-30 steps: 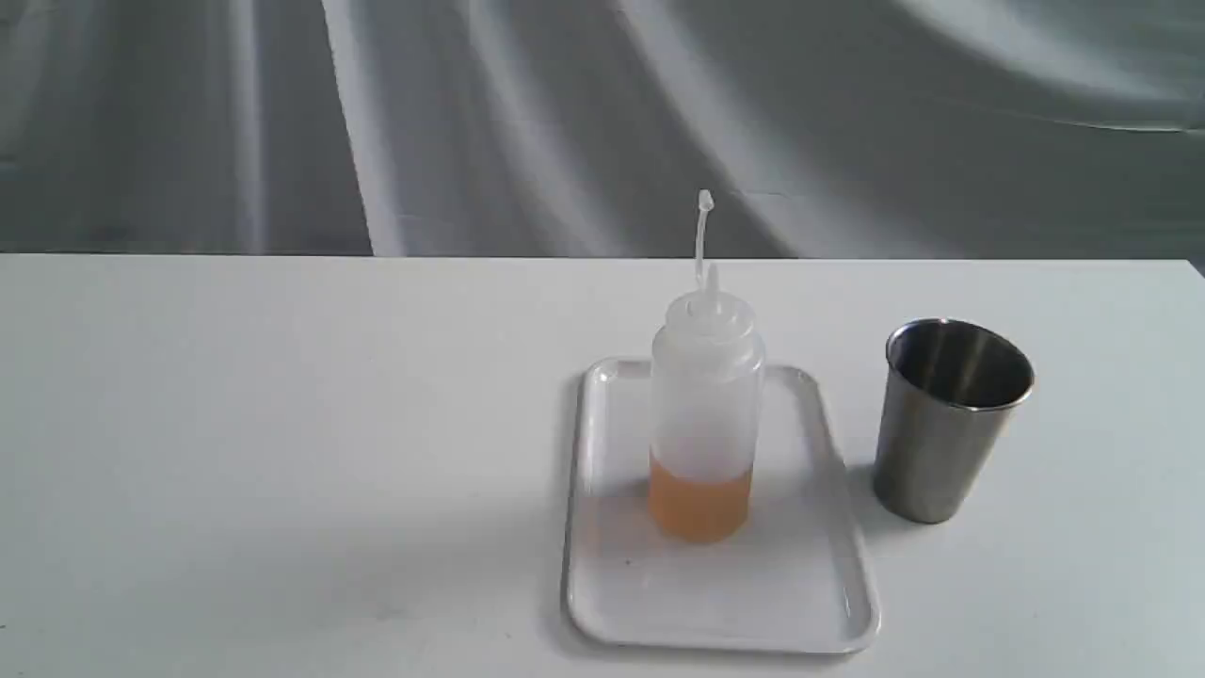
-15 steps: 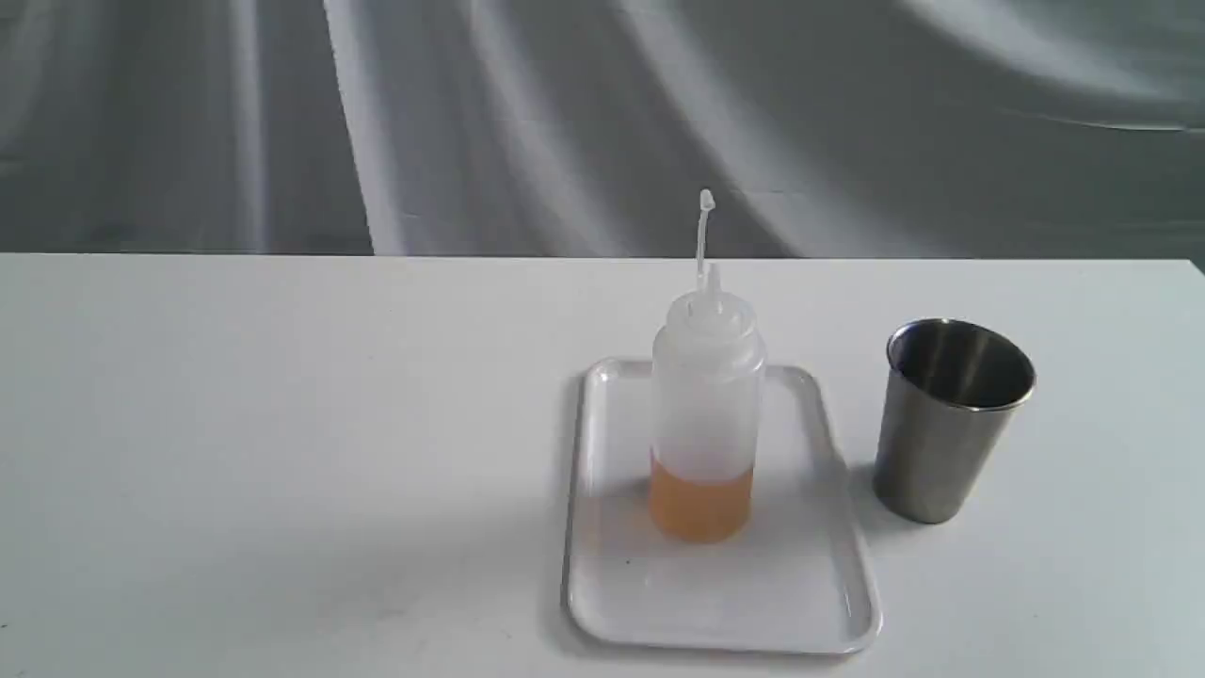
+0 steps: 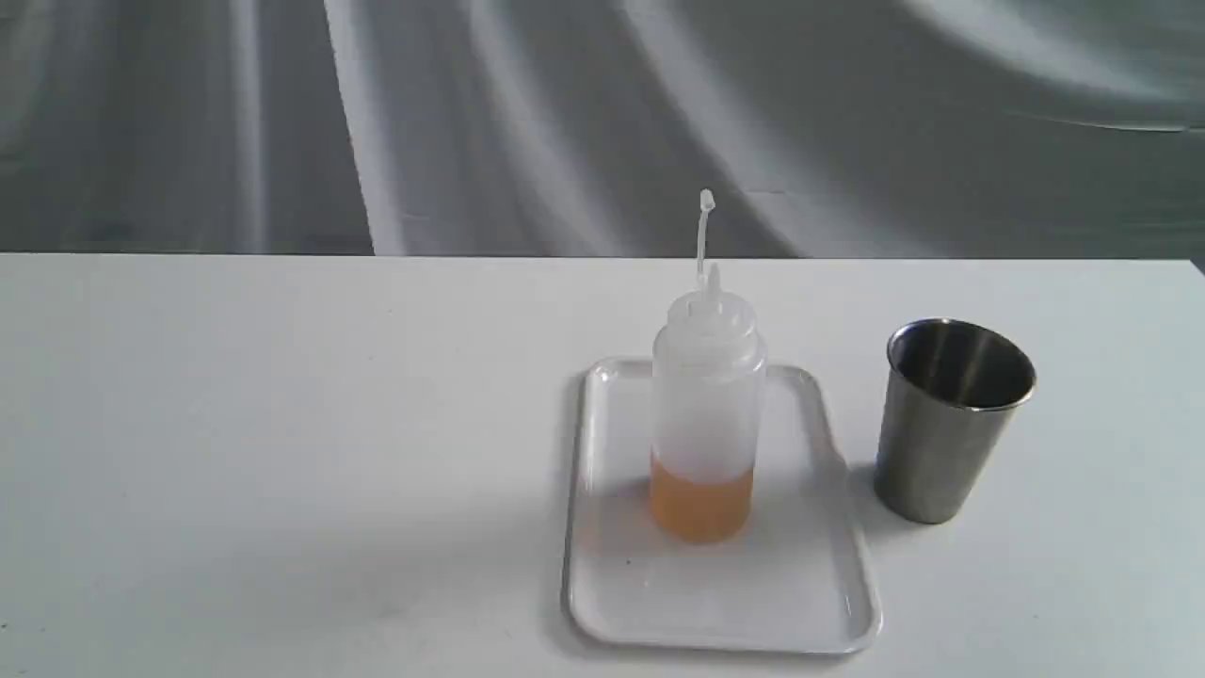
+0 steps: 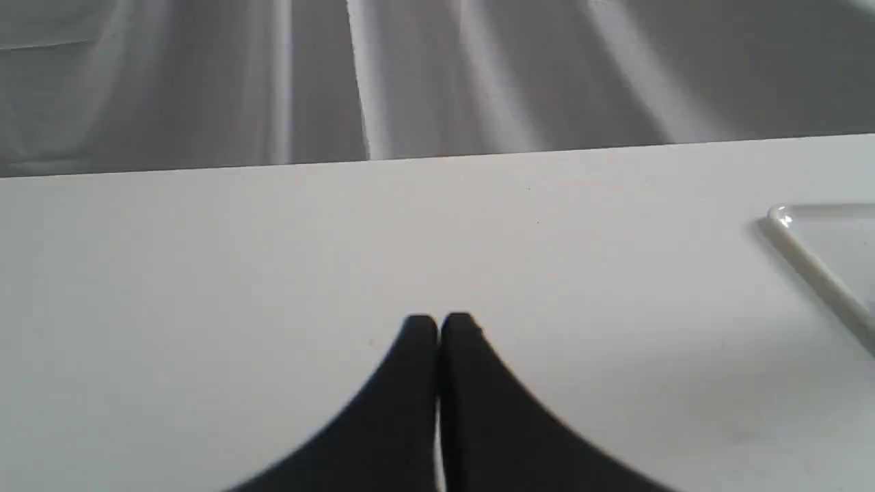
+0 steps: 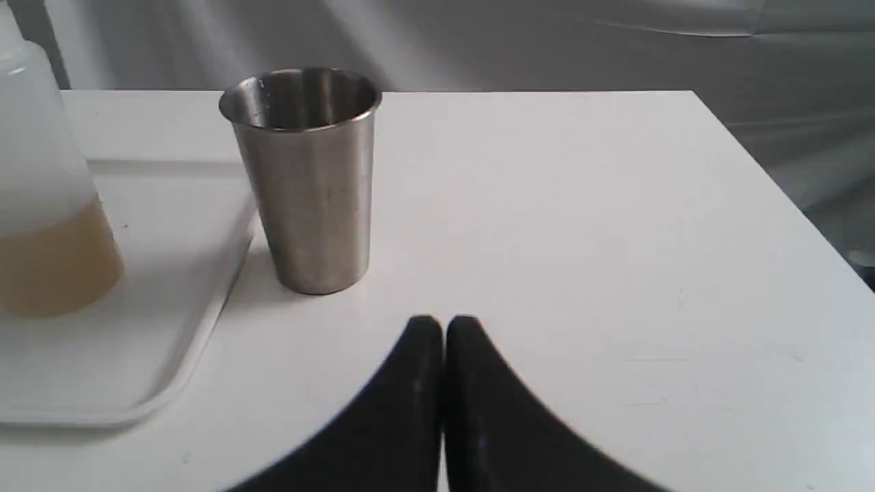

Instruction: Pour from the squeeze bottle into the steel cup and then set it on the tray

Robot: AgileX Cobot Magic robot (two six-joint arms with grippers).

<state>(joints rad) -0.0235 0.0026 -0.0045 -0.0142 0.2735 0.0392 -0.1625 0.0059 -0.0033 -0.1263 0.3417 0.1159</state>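
Observation:
The squeeze bottle (image 3: 704,414) stands upright on the white tray (image 3: 612,603), amber liquid filling its lower part, cap strap sticking up. The steel cup (image 3: 946,419) stands upright on the table just right of the tray. In the right wrist view the cup (image 5: 307,178), the bottle (image 5: 41,205) and the tray (image 5: 171,328) lie ahead of my right gripper (image 5: 443,324), which is shut and holds nothing. My left gripper (image 4: 437,321) is shut over bare table, with a corner of the tray (image 4: 813,260) off to one side. Neither gripper shows in the exterior view.
The white table (image 3: 282,452) ends at a far edge against a grey draped backdrop (image 3: 565,113). In the right wrist view the table's side edge (image 5: 772,184) runs well to the right of the cup.

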